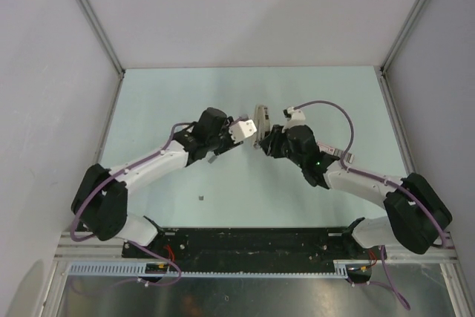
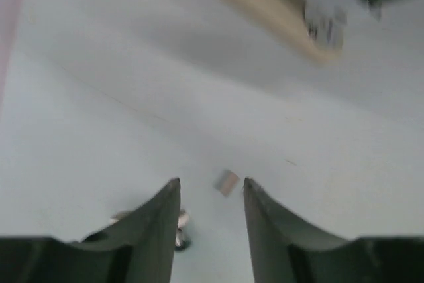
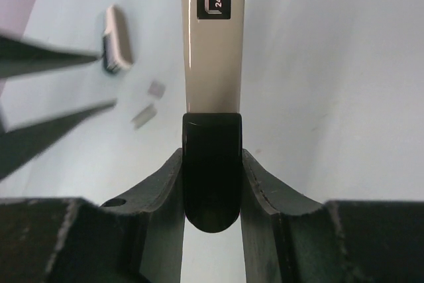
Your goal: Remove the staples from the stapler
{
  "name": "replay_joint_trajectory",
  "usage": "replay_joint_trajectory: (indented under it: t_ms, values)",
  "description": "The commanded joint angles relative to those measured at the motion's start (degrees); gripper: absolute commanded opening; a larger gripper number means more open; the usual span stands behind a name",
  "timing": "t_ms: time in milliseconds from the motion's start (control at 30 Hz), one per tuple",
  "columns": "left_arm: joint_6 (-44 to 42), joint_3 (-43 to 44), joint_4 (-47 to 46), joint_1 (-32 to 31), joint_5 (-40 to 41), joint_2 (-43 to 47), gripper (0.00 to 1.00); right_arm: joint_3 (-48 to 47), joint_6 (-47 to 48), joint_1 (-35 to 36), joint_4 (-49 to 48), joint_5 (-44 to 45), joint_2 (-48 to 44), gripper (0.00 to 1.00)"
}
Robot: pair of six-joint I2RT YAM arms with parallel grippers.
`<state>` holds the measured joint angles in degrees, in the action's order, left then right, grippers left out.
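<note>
Left gripper (image 2: 211, 183): jaws apart, nothing between them, angled down at the table (image 1: 171, 102). Its own wrist view shows one small grey staple piece (image 2: 226, 181) lying on the table just ahead of the gap between the fingertips. The top view does not resolve this piece. A small, blurred metallic item (image 2: 179, 226) sits beside the left finger; what it is cannot be told.

Top view only: a dark speck (image 1: 201, 198) on the table near the front, well apart from both grippers.

Right wrist view, left side: two staple bits (image 3: 144, 116) flat on the table, and above them a short white-and-grey oblong piece (image 3: 116, 48) near the left gripper's blurred fingers (image 3: 46, 57).

Stapler (image 3: 211, 44): held off the table at centre, between the two arms in the top view (image 1: 260, 119). The right wrist view shows its beige body running away from the camera, with a "24/8" label. The left wrist view gives only a blurred beige bar at the top of the frame.

Right gripper (image 3: 211, 154): clamped on the stapler's dark rounded end, one finger on each side.
</note>
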<state>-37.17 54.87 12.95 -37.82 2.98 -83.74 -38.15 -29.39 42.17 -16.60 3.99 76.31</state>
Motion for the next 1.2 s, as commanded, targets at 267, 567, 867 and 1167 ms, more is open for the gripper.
replay_joint_trajectory:
  t_ms: [267,567,867,1167]
  values:
    - [17.98,9.22,13.28,15.12,-21.85,1.02,0.60,-13.26,4.12,-4.54,-2.05,5.25,13.42,0.00]
    - [17.62,5.84,14.41,18.40,-19.07,3.71,0.62,-34.87,10.72,-4.07,14.17,7.58,33.08,0.00]
    - [17.14,2.87,15.38,18.91,-15.62,8.77,0.62,-55.55,13.73,-1.21,30.03,8.02,47.04,0.17]
    - [15.89,1.70,17.58,18.90,-14.73,11.51,0.62,-55.71,10.54,-3.33,30.69,4.82,42.52,0.74]
